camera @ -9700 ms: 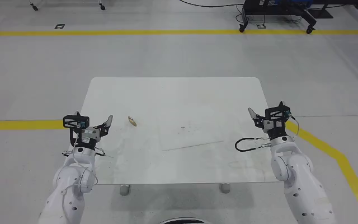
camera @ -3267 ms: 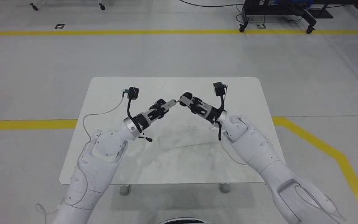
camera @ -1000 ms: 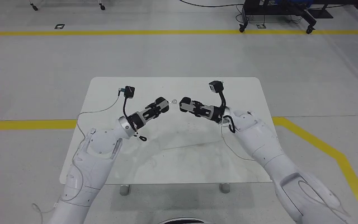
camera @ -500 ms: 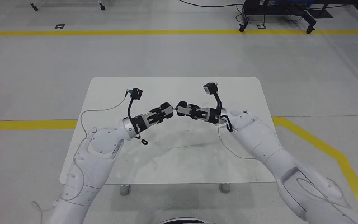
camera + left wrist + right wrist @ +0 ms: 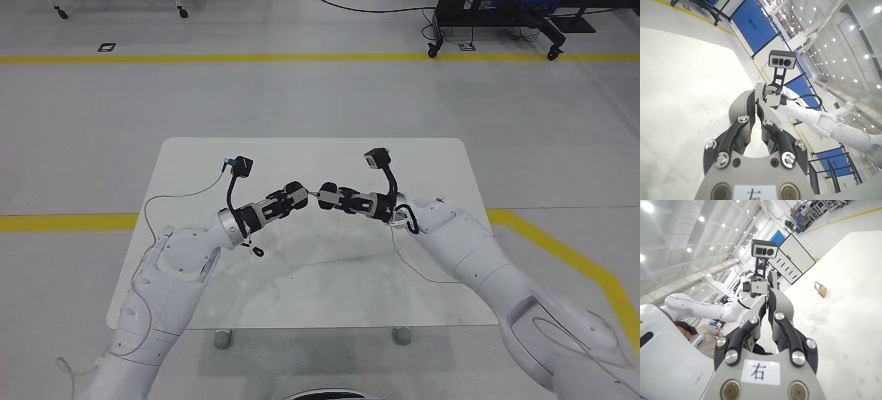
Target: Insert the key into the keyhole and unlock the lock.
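While I watch the top view, both arms meet over the middle of the white rectangular desk [image 5: 400, 290], with the left claw [image 5: 301, 189] and the right claw [image 5: 323, 193] tip to tip.

On the left wrist view, my left claw is clenched, its black ribbed pads [image 5: 752, 113] almost pressed together. It is lifted above the desk and points straight at the right claw just beyond its tips.

On the right wrist view, the right claw is clenched the same way and faces the left one. A small brass padlock with a silver shackle [image 5: 821, 289] lies flat on the desk, apart from both claws. I cannot tell whether either claw grips the key.
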Controlling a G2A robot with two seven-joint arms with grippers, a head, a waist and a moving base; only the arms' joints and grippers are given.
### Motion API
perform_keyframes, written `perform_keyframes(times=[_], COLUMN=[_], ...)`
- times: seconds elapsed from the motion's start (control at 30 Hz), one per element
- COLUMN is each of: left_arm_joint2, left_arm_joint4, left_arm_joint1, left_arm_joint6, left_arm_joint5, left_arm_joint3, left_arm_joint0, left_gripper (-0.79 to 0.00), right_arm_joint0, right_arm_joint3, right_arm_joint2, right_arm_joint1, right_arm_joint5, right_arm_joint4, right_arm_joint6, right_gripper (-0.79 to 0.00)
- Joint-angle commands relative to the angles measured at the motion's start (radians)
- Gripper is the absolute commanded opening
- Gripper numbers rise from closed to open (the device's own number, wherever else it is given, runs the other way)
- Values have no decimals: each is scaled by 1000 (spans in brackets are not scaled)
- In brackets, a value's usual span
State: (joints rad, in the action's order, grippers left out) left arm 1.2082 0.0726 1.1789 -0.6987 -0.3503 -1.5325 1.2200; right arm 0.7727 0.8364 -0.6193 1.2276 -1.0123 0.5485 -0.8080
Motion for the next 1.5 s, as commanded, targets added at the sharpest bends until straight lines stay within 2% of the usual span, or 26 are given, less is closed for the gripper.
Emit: perform_keyframes(times=[0.0,0.1,0.13,0.17,0.2,0.37,0.47,0.57,0.77,0.9,1.0,1.1,1.23,1.33,1.47], left_arm_joint2=[-2,-2,-3,-3,-3,12,80,184,380,443,423,371,305,265,234], left_arm_joint4=[2,9,10,13,15,59,105,168,449,631,715,762,686,699,720], left_arm_joint1=[0,-2,-2,-2,-3,-8,-21,-42,-88,-107,-111,-109,-95,-88,-81], left_arm_joint6=[0,3,2,1,0,21,58,56,-86,-211,-261,-288,-330,-344,-311], left_arm_joint5=[0,-2,-3,-3,-2,-7,-20,-28,-71,-65,-26,49,291,411,521], left_arm_joint3=[-1,-2,-2,-2,-3,-17,-45,-109,-324,-415,-435,-399,-305,-261,-211], left_arm_joint0=[0,-2,-2,-2,-3,1,26,74,208,281,305,300,254,227,186], left_gripper=[-785,-785,-536,-49,0,0,0,0,0,0,0,0,0,0,0], right_arm_joint0=[-4,-10,-12,-14,-15,-5,15,41,45,45,45,45,45,45,45], right_arm_joint3=[-3,-12,-15,-16,-15,-8,1,20,20,20,20,20,20,20,20], right_arm_joint2=[10,23,25,28,27,-11,-57,-118,-127,-127,-127,-127,-127,-127,-127], right_arm_joint1=[-1,-3,-3,-3,-4,-11,-22,-37,-39,-39,-39,-39,-39,-39,-39], right_arm_joint5=[0,0,0,0,0,0,0,0,0,0,0,0,0,0,0], right_arm_joint4=[5,15,18,21,25,39,31,-1,-4,-4,-4,-4,-4,-4,-4], right_arm_joint6=[0,0,0,0,0,0,0,0,0,0,0,0,0,0,0], right_gripper=[-785,-785,-785,-785,-785,-785,-785,-785,-785,-785,-785,-785,-785,-785,-785])
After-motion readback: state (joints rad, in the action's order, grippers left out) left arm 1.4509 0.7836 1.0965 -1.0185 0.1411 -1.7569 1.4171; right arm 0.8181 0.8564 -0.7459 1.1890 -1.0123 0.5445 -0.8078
